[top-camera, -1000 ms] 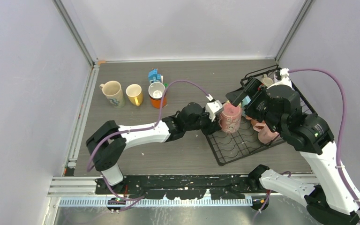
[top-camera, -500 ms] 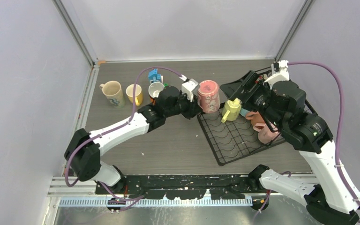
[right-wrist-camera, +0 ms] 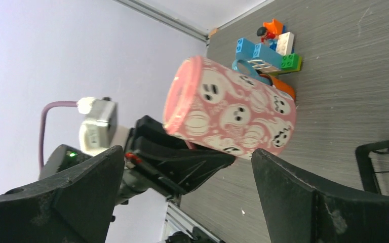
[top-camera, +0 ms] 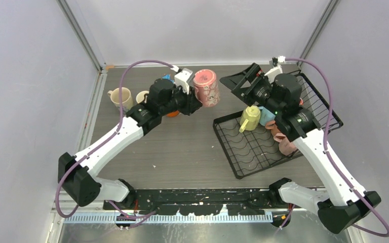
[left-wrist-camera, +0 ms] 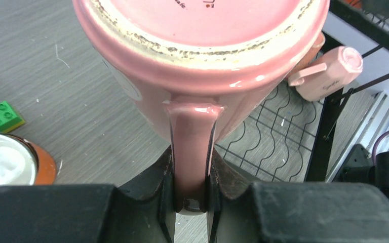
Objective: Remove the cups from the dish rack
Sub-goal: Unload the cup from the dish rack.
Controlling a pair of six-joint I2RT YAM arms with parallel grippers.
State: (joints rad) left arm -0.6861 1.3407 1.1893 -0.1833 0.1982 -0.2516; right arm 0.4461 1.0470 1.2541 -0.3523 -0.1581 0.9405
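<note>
Cup [top-camera: 205, 87], glossy pink ghost-printed ceramic, pinched by its handle in left end effector [left-wrist-camera: 191, 172], upper centre; right end effector [top-camera: 240, 83] spread wide, empty, upper right.

A pink ceramic mug printed with white ghosts [top-camera: 205, 87] is held off the bench [top-camera: 182, 147] by its handle, pinched in the left hand [left-wrist-camera: 190, 188], base tipped upward. Right of that hand, a black wire dish rack [top-camera: 248, 149] holds a lime-yellow mug [top-camera: 249, 118], a blue mug [top-camera: 269, 115] and pale pink mugs [top-camera: 285, 143]. Left of the hand, a cream mug [top-camera: 121, 97] and a yellow mug [top-camera: 143, 96] stand upright.
</note>
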